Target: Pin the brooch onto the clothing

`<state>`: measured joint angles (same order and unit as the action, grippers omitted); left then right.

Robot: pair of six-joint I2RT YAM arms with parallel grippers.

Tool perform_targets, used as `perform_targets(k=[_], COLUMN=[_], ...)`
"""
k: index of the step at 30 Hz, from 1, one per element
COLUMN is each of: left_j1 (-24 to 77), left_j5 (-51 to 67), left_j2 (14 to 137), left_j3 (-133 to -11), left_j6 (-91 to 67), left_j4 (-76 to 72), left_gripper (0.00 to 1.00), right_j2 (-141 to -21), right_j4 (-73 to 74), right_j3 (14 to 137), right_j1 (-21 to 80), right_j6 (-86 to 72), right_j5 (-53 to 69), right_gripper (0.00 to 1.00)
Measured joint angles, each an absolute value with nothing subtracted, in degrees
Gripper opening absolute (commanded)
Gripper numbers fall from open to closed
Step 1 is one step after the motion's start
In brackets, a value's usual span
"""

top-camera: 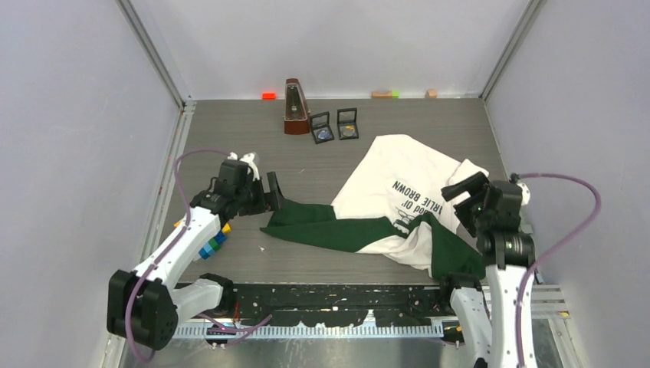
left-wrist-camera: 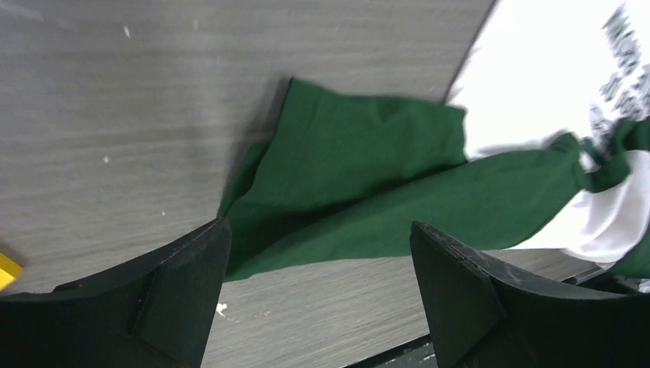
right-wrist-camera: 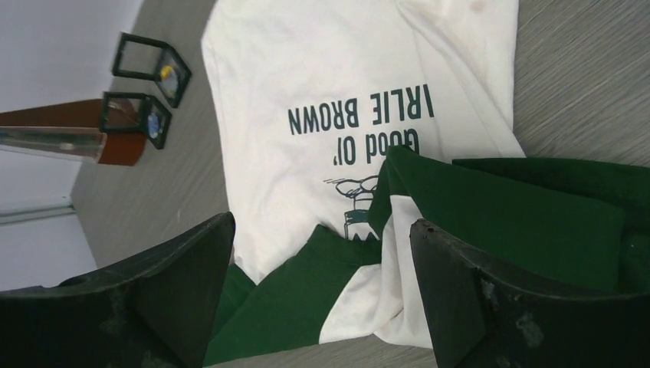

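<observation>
Above the crumpled T-shirt (top-camera: 398, 172), left gripper (left-wrist-camera: 318, 230) and right gripper (right-wrist-camera: 322, 222) gape wide, apparently touching nothing.

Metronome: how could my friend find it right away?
Go to the far edge of the table, near the back wall. The metronome stands there, just left of two little black display cases. It is the only tall, brown, pointed thing; the cases are low and square.

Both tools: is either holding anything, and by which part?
Neither. The left tool is open beside the green sleeve of the T-shirt; the right tool is open above it.
</observation>
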<state>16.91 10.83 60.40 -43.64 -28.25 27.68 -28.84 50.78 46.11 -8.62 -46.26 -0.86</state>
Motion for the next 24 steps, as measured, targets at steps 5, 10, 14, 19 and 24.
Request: perform_targets(k=[5, 10, 14, 19, 24], left_j1=[17.6, 17.7, 17.7, 17.7, 17.7], left_j5=[8.9, 6.9, 8.6, 9.7, 11.8], left_j2=[66.1, 67.2, 67.7, 67.8, 69.6], left_j3=[-41.7, -41.8, -40.7, -37.2, -36.2], left_j6=[-29.3, -28.5, -29.7, -31.2, -32.5], left_j4=[29.5, 31.2, 29.9, 29.1, 26.9], left_gripper=[0.99, 1.00, 1.00, 0.90, 0.76], right_j2=[-46.3, -64.4, -75.0, -84.2, -92.3], right_j4=[43.5, 38.4, 37.1, 35.8, 34.9], right_j3=[45.2, 46.8, 50.9, 57.5, 62.0], right_j1=[-8.6, -8.5, -8.5, -9.3, -11.0], right_j6=[-43.5, -40.8, -38.3, -34.7, -31.1], right_j5=[2.2, 0.0, -5.2, -8.8, -9.2], right_gripper=[0.90, 0.90, 0.90, 0.80, 0.72])
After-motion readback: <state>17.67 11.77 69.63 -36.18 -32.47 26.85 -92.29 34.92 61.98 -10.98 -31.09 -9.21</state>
